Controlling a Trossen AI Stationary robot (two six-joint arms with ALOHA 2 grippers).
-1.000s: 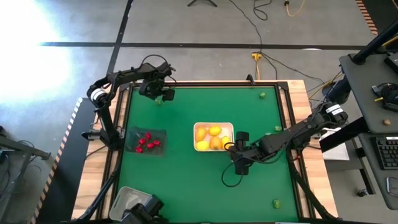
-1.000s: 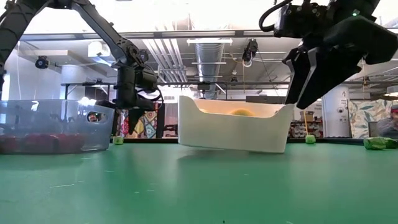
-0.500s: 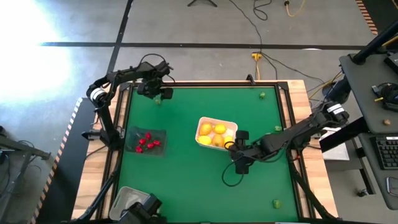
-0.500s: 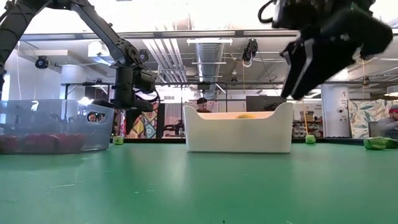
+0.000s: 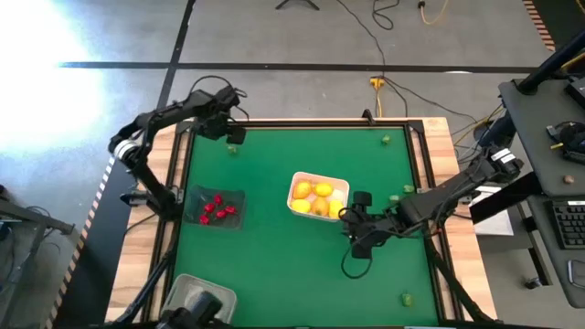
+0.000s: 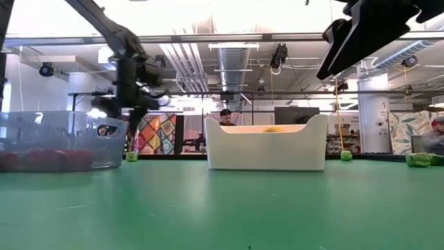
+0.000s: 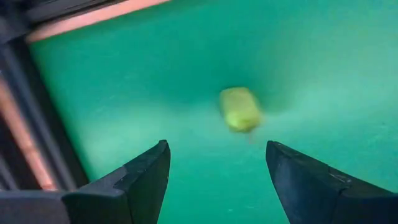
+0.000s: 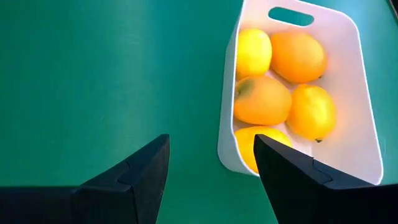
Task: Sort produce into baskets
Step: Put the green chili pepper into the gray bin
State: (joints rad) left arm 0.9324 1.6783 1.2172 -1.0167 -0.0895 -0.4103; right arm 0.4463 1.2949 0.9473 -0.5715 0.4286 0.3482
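Three tubs sit on the green table (image 5: 274, 265): the white basket (image 5: 319, 196) of yellow-orange fruit at centre, now flat after tilting a second ago, the smoky tub (image 5: 214, 208) of red pieces, the clear tub (image 5: 187, 297). Empty and open, the right gripper (image 5: 358, 245) has backed off just beside it. At the far-left corner, the left gripper (image 5: 230, 132) hangs open over a green piece (image 7: 239, 109).

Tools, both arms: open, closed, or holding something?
Left tool: open, empty, above a green piece.
Right tool: open, empty, beside the white basket.
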